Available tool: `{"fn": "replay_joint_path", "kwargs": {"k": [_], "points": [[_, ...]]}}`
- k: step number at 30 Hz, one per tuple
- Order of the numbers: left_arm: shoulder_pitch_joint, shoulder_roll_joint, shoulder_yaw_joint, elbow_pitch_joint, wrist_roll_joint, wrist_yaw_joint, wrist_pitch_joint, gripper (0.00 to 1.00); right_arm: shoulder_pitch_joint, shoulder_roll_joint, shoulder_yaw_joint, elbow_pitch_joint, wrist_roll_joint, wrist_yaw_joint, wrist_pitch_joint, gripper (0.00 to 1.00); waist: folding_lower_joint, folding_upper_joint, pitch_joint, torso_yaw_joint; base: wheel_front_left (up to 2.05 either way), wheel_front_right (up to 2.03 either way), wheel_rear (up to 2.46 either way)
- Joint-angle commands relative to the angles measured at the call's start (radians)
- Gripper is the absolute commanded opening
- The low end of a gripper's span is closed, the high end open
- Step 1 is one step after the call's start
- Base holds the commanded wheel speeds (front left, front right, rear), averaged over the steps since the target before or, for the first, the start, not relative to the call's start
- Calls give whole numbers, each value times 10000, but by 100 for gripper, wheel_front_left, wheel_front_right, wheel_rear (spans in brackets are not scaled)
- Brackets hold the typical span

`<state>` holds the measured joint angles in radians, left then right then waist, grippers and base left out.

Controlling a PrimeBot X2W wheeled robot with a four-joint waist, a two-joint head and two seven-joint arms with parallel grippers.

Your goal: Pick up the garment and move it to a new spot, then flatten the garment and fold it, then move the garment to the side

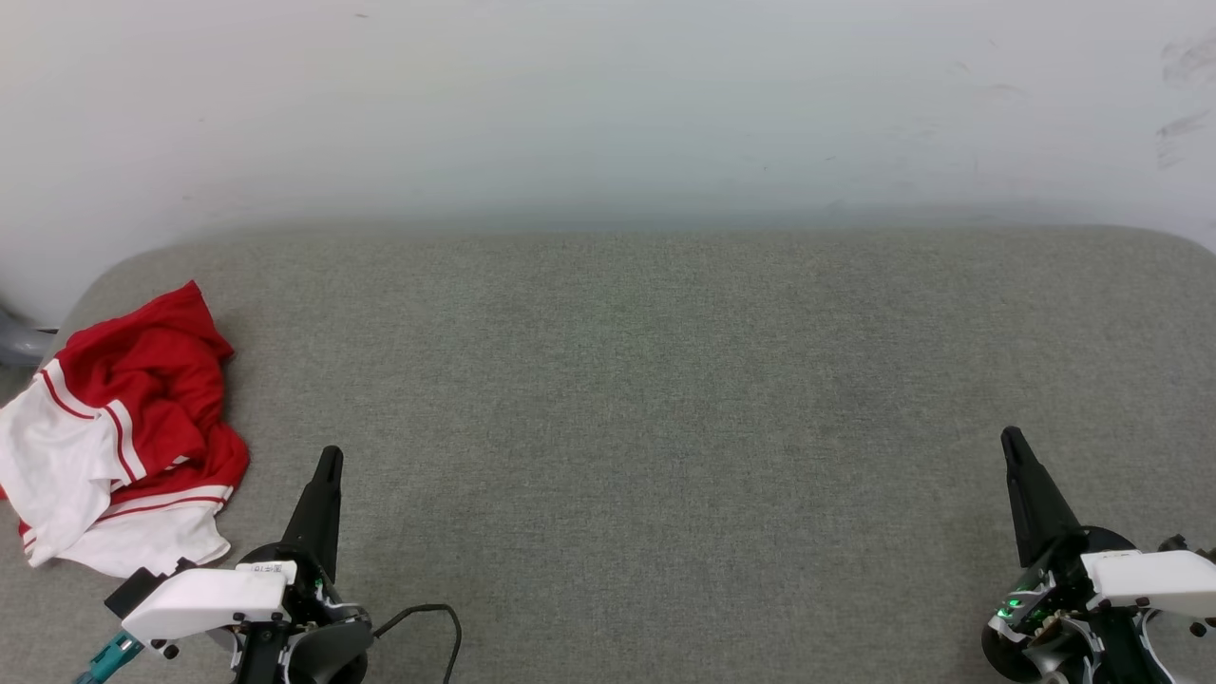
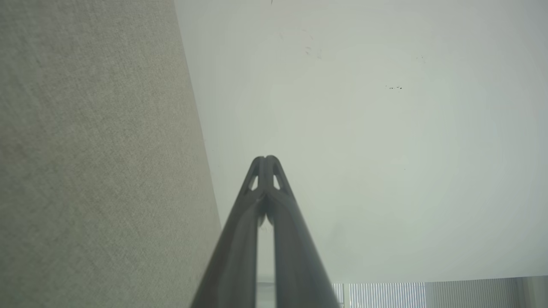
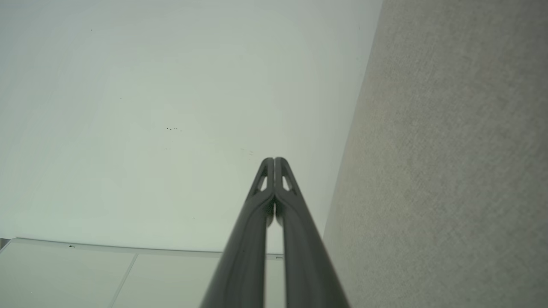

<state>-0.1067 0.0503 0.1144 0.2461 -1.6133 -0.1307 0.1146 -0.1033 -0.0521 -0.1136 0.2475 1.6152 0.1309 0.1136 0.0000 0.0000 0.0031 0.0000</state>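
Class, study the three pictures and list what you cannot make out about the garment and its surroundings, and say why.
1. Garment, head view: it lies crumpled, so its own folds hide its underside and true shape. The picture's left edge cuts off part of its white panel.
2. Grey object, head view: cut off by the left edge, so it cannot be identified.
3. Ribbed strip, left wrist view: cut off by the bottom edge and blurred.

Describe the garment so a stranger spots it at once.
A grey fabric surface runs below a pale wall. At its left edge, near the left gripper, lies the garment. Its crumpled red with white striped panels stands out against plain grey.
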Motion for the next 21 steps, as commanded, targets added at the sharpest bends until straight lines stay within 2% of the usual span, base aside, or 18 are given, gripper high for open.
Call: {"fn": "replay_joint_path", "kwargs": {"k": [1,10,11,21], "points": [[-54,-22,24,-12,4,-29,18,0,-133,30,5,8,-47,-3,-6,0,0,0,0,0,0,0,0],[-54,-22,24,-12,4,-29,18,0,-133,30,7,8,-45,-3,-6,0,0,0,0,0,0,0,0],[9,0,-11,29,0,0,0,100,16,2,-2,21,1,0,-1,100,0,0,0,0,0,0,0],[113,-10,-519,-257,35,2,-369,100,337,5,245,-409,-142,-2,-331,100,0,0,1,-2,0,0,0]]}}
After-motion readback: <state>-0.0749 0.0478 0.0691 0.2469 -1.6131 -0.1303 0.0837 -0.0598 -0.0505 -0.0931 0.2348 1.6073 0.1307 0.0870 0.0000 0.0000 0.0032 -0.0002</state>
